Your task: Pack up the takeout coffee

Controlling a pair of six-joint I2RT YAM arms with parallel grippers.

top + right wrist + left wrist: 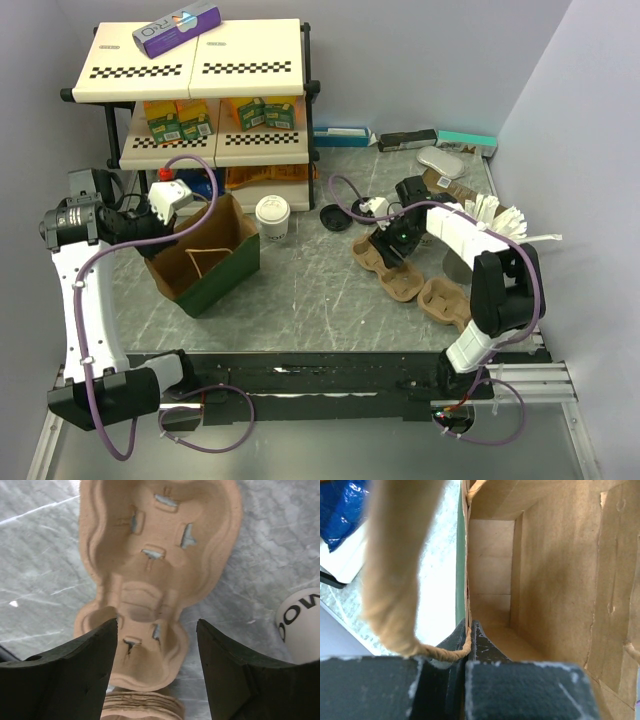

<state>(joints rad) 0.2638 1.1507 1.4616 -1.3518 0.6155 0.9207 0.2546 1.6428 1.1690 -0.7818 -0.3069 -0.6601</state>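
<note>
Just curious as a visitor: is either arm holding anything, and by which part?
The left end effector pinches the paper bag by its wall's top edge, at the handle. The right end effector holds nothing, open over the cup tray.

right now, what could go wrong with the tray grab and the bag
1. The right gripper, jaws open, straddles the pulp tray at its narrow waist; closing there could crumple it or let it slip.
2. The left gripper pinches the paper bag only by its thin top edge; a pull might tear or tip it.

Two white cups [272,217], one paper bag [205,262], two pulp trays [402,283], two black lids [335,217]
</note>
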